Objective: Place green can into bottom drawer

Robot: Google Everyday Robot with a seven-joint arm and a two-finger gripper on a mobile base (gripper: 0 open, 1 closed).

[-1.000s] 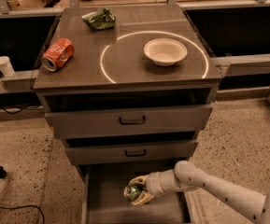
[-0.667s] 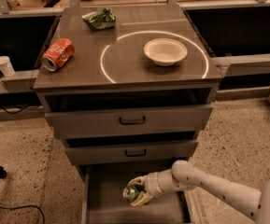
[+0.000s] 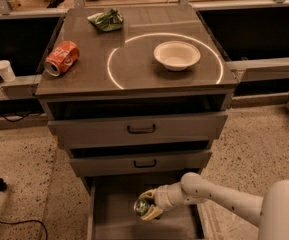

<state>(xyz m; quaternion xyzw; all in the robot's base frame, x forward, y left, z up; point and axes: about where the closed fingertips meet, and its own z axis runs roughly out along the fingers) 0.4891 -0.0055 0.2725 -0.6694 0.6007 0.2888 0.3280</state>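
Note:
The green can [image 3: 143,206], shiny green and silver, is held in my gripper [image 3: 149,206], which is shut on it. The gripper hangs over the middle of the open bottom drawer [image 3: 115,219], the lowest grey tray pulled out under the cabinet. The can is inside the drawer's outline; I cannot tell whether it touches the drawer floor. My white arm [image 3: 219,196] reaches in from the lower right.
On the cabinet top lie an orange-red soda can [image 3: 61,58] at the left, a wrinkly green foil bag [image 3: 105,20] at the back and a white bowl [image 3: 177,54] inside a white ring. Two upper drawers with black handles [image 3: 141,129] stand slightly open. A white cup [image 3: 4,70] stands far left.
My gripper with the green can has moved slightly down over the bottom drawer. Nothing on the cabinet top has moved.

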